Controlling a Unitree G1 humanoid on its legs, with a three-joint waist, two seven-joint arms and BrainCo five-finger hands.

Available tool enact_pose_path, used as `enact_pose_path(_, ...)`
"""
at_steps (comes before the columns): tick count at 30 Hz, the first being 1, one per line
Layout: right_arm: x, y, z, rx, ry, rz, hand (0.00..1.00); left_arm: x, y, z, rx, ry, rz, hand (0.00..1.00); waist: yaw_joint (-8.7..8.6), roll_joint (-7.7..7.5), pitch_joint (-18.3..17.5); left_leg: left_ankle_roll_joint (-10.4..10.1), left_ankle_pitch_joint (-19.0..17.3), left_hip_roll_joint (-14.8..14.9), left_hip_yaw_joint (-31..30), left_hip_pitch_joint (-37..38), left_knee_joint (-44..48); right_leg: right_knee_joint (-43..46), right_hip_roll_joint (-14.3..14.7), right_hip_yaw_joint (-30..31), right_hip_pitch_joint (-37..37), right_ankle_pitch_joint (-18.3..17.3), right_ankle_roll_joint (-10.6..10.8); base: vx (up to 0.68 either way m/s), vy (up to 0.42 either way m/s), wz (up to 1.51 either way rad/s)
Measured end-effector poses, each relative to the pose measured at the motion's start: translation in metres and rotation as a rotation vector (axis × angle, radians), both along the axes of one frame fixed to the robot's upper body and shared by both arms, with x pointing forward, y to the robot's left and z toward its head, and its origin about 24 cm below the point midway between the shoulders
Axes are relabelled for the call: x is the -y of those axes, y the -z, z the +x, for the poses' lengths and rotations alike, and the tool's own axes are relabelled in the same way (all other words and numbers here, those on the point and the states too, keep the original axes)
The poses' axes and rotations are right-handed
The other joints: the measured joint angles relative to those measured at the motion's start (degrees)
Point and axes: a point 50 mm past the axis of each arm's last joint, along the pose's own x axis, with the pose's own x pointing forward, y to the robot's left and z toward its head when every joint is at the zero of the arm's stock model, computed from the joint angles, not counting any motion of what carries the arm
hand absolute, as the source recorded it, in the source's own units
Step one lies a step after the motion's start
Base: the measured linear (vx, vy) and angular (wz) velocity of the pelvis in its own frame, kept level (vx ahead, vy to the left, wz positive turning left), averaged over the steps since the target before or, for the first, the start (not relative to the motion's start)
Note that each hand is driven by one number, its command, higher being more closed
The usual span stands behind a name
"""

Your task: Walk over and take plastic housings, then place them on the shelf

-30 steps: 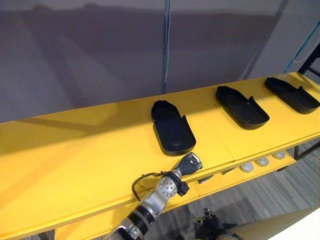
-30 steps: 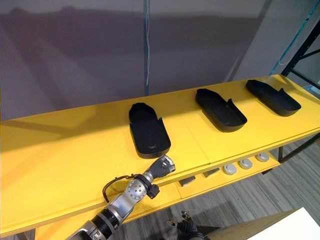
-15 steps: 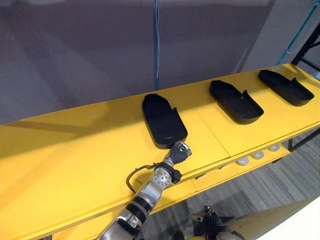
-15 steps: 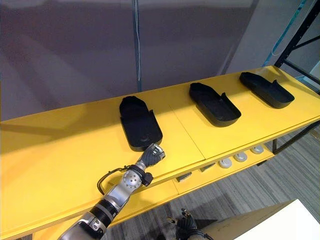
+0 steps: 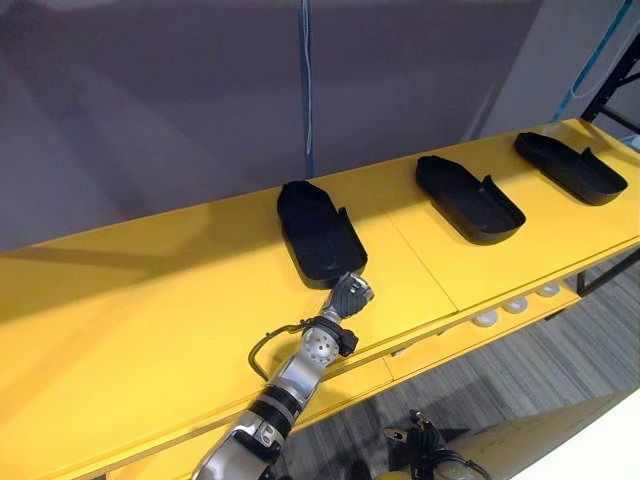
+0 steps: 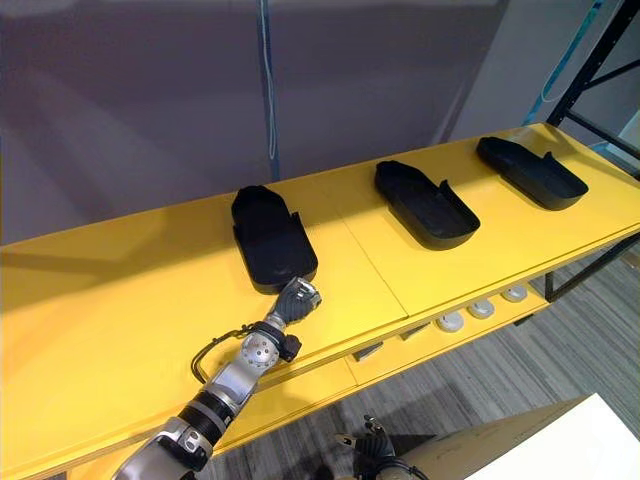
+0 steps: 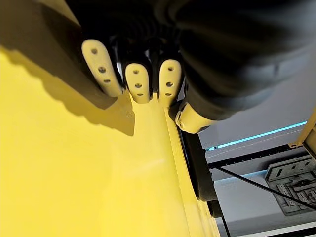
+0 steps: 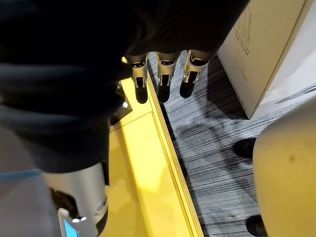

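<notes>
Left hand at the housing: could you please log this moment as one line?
left hand: at left housing's near end | right hand: open, idle | yellow shelf: also bears middle housing, right housing

Left hand extended forward on outstretched arm; right hand hangs, fingers relaxed.

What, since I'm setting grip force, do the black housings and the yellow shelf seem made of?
Black housings: likely moulded plastic, matte; thin upturned walls, soft dull sheen. Yellow shelf: smooth painted panels with a seam; wood or metal underneath, unclear.
</notes>
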Motion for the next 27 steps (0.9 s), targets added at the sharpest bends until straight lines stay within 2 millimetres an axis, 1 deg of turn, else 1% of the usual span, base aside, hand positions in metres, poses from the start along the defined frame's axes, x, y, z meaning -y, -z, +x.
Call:
enact_pose_path(2, 0.000, 0.000, 0.000, 0.002, -0.001, -0.001, 0.00, 0.000, -0.003, -0.002, 0.010, -0.001, -0.012, 1.00, 0.02, 0.16, 0.10, 0.00, 0.00, -0.01, -0.05, 0.01, 0.00, 0.01, -0.02, -0.03, 0.02, 0.00, 0.00, -0.02, -0.006, 0.00)
enact_pose_path(5, 0.002, -0.001, 0.001, 0.004, -0.001, -0.005, 0.00, -0.001, -0.018, -0.013, 0.075, 0.020, -0.078, 1.00, 0.20, 0.51, 0.29, 0.01, 0.01, -0.04, -0.41, 0.01, 0.01, 0.04, -0.03, -0.23, 0.12, -0.01, 0.00, -0.01, -0.005, 0.03)
enact_pose_path(7, 0.003, -0.001, 0.001, 0.003, -0.002, -0.008, 0.00, -0.007, -0.042, -0.023, 0.176, 0.036, -0.155, 1.00, 0.46, 0.71, 0.27, 0.03, 0.02, -0.05, -0.91, 0.09, 0.01, 0.10, -0.02, -0.49, 0.32, -0.03, 0.01, 0.00, -0.001, 0.07)
enact_pose_path(8, 0.003, -0.001, 0.000, 0.002, -0.003, -0.010, 0.00, -0.009, -0.050, -0.025, 0.210, 0.039, -0.169, 1.00, 0.65, 0.78, 0.27, 0.04, 0.03, -0.05, -1.01, 0.15, 0.01, 0.14, -0.02, -0.56, 0.41, -0.04, 0.01, -0.01, -0.002, 0.08)
enact_pose_path(9, 0.005, 0.000, -0.001, -0.001, -0.002, -0.014, 0.00, -0.013, -0.066, -0.030, 0.281, 0.043, -0.198, 1.00, 1.18, 0.98, 0.19, 0.03, 0.02, -0.08, -1.28, 0.22, 0.02, 0.45, -0.06, -0.55, 0.43, -0.33, 0.05, -0.01, -0.005, 0.06)
enact_pose_path(10, 0.007, 0.000, -0.002, -0.003, -0.002, -0.017, 0.00, -0.015, -0.074, -0.032, 0.322, 0.047, -0.217, 1.00, 1.61, 1.12, 0.18, 0.03, 0.02, -0.10, -1.35, 0.26, 0.02, 0.73, -0.10, -0.61, 0.36, -0.50, 0.07, -0.03, -0.009, 0.08)
enact_pose_path(11, 0.009, 0.000, -0.003, -0.007, -0.001, -0.023, 0.00, -0.020, -0.092, -0.038, 0.407, 0.042, -0.258, 1.00, 2.30, 1.37, 0.15, 0.04, 0.01, -0.15, -1.59, 0.32, 0.02, 1.23, -0.17, -0.80, 0.30, -0.79, 0.15, -0.03, -0.011, 0.08)
enact_pose_path(12, 0.010, 0.001, -0.005, -0.010, -0.001, -0.026, 0.00, -0.031, -0.107, -0.045, 0.489, 0.012, -0.298, 1.00, 2.90, 1.57, 0.03, 0.04, 0.01, -0.19, -1.81, 0.45, 0.02, 1.77, -0.24, -0.96, 0.29, -1.09, 0.18, -0.03, -0.009, 0.08)
enact_pose_path(13, 0.011, 0.001, -0.005, -0.011, -0.001, -0.028, 0.00, -0.037, -0.114, -0.048, 0.527, -0.009, -0.316, 1.00, 3.17, 1.65, -0.02, 0.04, 0.01, -0.20, -1.89, 0.55, 0.02, 2.10, -0.26, -1.03, 0.27, -1.27, 0.21, -0.03, -0.015, 0.18)
enact_pose_path(14, 0.013, 0.001, -0.007, -0.010, 0.000, -0.032, 0.00, -0.057, -0.125, -0.055, 0.606, -0.080, -0.343, 1.00, 3.52, 1.78, -0.25, 0.09, 0.05, -0.37, -2.89, 0.53, 0.19, 2.70, -0.45, -1.86, 0.40, -1.77, 0.16, -0.02, -0.023, 0.26)
enact_pose_path(16, 0.015, 0.001, -0.008, -0.009, -0.001, -0.038, 0.00, -0.086, -0.132, -0.065, 0.678, -0.213, -0.356, 1.00, 4.08, 1.81, -0.27, 0.17, 0.10, -0.49, -3.87, 0.90, 0.45, 3.90, -0.65, -2.69, 0.75, -2.55, 0.16, -0.01, -0.022, 0.26)
enact_pose_path(17, 0.016, 0.001, -0.009, -0.010, -0.001, -0.039, 0.00, -0.093, -0.132, -0.068, 0.692, -0.254, -0.355, 1.00, 4.28, 1.80, -0.27, 0.17, 0.10, -0.52, -4.12, 1.07, 0.50, 4.12, -0.69, -2.92, 0.92, -2.71, 0.12, -0.01, -0.018, 0.24)
enact_pose_path(18, 0.017, 0.002, -0.010, -0.015, 0.000, -0.044, 0.00, -0.117, -0.132, -0.076, 0.728, -0.374, -0.342, 1.00, 4.82, 1.73, -0.35, 0.17, 0.10, -0.64, -4.84, 1.36, 0.60, 4.55, -0.81, -3.65, 1.39, -3.16, 0.00, -0.02, -0.023, 0.23)
enact_pose_path(19, 0.019, 0.003, -0.013, -0.025, 0.000, -0.048, 0.00, -0.137, -0.131, -0.084, 0.751, -0.481, -0.327, 1.00, 5.87, 1.72, -0.43, 0.17, 0.10, -0.69, -5.20, 1.35, 0.71, 5.19, -0.87, -3.89, 1.39, -3.60, -0.01, -0.03, -0.025, 0.24)
enact_pose_path(20, 0.020, 0.004, -0.015, -0.029, 0.003, -0.048, 0.00, -0.147, -0.130, -0.089, 0.764, -0.540, -0.320, 1.00, 6.41, 1.70, -0.52, 0.18, 0.09, -0.70, -5.56, 1.26, 0.71, 5.46, -0.93, -4.18, 1.39, -3.78, 0.00, -0.04, -0.029, 0.23)
enact_pose_path(22, 0.022, 0.005, -0.019, -0.045, 0.007, -0.051, 0.00, -0.183, -0.122, -0.109, 0.786, -0.773, -0.294, 1.00, 7.83, 1.46, -0.89, 0.29, 0.17, -0.86, -6.85, 1.19, 0.71, 6.60, -1.20, -5.33, 1.38, -4.64, 0.06, -0.04, -0.033, 0.28)
enact_pose_path(23, 0.023, 0.006, -0.021, -0.050, 0.015, -0.051, 0.00, -0.197, -0.118, -0.118, 0.786, -0.862, -0.300, 1.00, 8.46, 1.43, -1.02, 0.37, 0.22, -0.92, -7.10, 1.24, 0.67, 6.91, -1.31, -5.58, 1.37, -4.86, 0.11, -0.02, -0.020, 0.20)
enact_pose_path(25, 0.022, 0.007, -0.026, -0.059, 0.035, -0.046, 0.00, -0.221, -0.107, -0.141, 0.779, -1.048, -0.311, 1.00, 9.31, 1.21, -1.55, 0.50, 0.32, -1.08, -7.84, 1.00, 0.63, 7.15, -1.57, -6.55, 1.38, -5.16, 0.17, -0.01, -0.013, 0.18)
enact_pose_path(26, 0.022, 0.008, -0.028, -0.062, 0.038, -0.044, 0.00, -0.226, -0.104, -0.147, 0.774, -1.091, -0.313, 1.00, 9.79, 1.11, -1.81, 0.51, 0.33, -1.09, -7.89, 0.93, 0.64, 7.15, -1.60, -6.66, 1.37, -5.20, 0.18, 0.00, -0.012, 0.15)
enact_pose_path(27, 0.020, 0.008, -0.031, -0.061, 0.041, -0.039, 0.00, -0.237, -0.098, -0.159, 0.762, -1.183, -0.321, 1.00, 10.28, 0.82, -2.29, 0.50, 0.32, -1.09, -7.97, 0.87, 0.66, 7.15, -1.66, -6.86, 1.41, -5.29, 0.19, 0.01, -0.013, 0.09)
